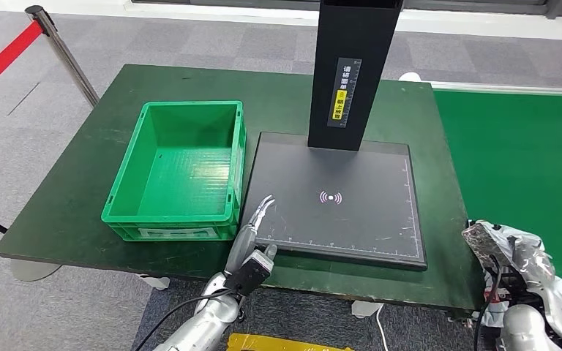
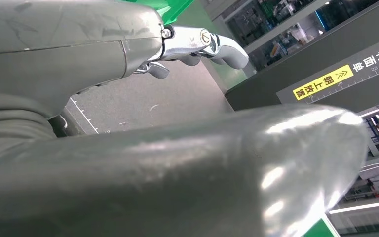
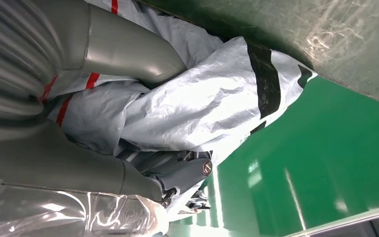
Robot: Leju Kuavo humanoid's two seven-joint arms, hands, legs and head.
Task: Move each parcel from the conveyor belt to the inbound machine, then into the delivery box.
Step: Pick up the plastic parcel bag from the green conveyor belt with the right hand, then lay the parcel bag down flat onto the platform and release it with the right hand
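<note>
The right hand [image 1: 516, 281] is closed around a grey plastic parcel [image 1: 538, 267], holding it at the near edge of the green conveyor belt [image 1: 512, 146]. The left hand [image 1: 257, 227] holds nothing, its fingers apart over the corner of the black scanning plate [image 1: 336, 219]. The green box [image 1: 179, 172] has no parcel in it, so I judge both placing steps are not yet done.

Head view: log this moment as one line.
right hand holds parcel by belt | left hand open on scanner edge | bin empty
</note>
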